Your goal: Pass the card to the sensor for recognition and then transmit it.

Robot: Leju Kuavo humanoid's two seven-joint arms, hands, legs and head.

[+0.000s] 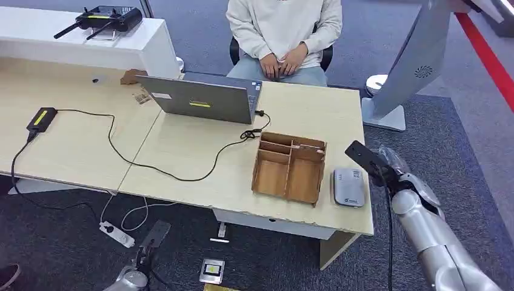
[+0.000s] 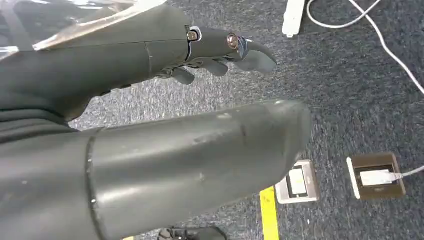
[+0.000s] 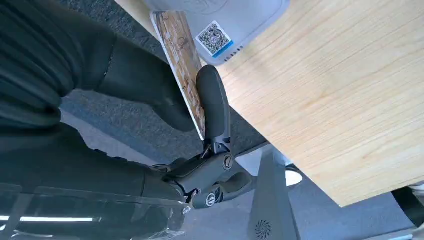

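Observation:
My right hand (image 1: 388, 170) hovers just off the table's right edge, pinching a thin card (image 1: 362, 154) between thumb and fingers. The card's patterned brown face (image 3: 182, 60) stands edge-on in the right wrist view, next to the sensor. The sensor (image 1: 350, 187) is a flat grey-white box with a QR label (image 3: 216, 38), lying on the table near its right front corner, just left of the card. My left hand (image 1: 148, 245) hangs low below the table front, fingers (image 2: 225, 47) apart, holding nothing.
A wooden compartment box (image 1: 290, 167) stands left of the sensor. A grey laptop (image 1: 203, 100) with a black cable sits mid-table. A person sits behind the table (image 1: 182, 151). A white monitor stand (image 1: 400, 91) rises at the right. Floor sockets (image 2: 375, 175) lie below.

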